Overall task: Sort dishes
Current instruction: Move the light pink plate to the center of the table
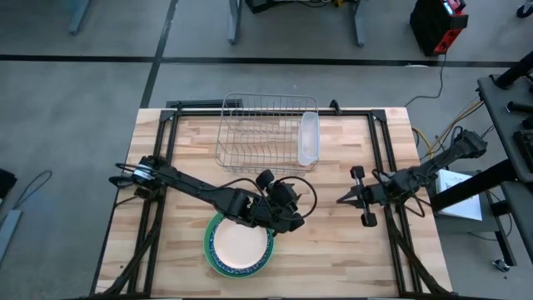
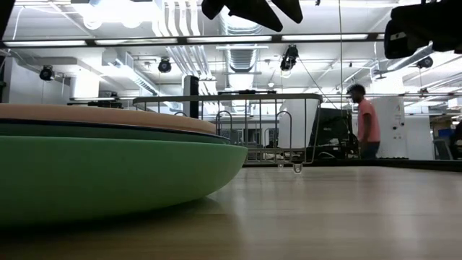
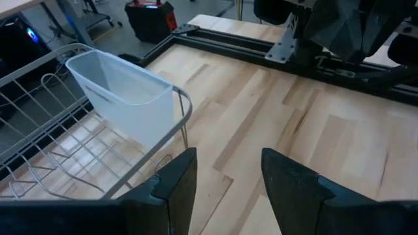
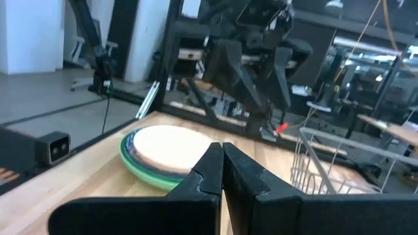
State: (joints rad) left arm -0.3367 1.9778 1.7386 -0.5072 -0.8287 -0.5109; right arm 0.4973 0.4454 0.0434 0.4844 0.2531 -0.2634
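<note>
The stack of plates (image 1: pixel 239 246) is sitting at the table's (image 1: pixel 333 258) near edge; the left gripper (image 1: pixel 293 218) is hovering beside it, fingers released, while the right gripper (image 1: pixel 340 199) is waiting clenched.

Left arm reaching from 9 o'clock toward centre, elbow low, left gripper (image 1: pixel 293 218) raised above surface, jaws parted with clear gap. Right arm extended from 3 o'clock, right gripper (image 1: pixel 341 200) pointing to 9, jaws pressed together, empty.

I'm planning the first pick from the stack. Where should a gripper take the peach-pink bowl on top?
Probably by the peach-pink bowl's rim on its right edge, nearest the open left gripper, one finger over and one under. It is shallow, lying flat atop the blue-patterned plate, so only the rim offers purchase.
</note>
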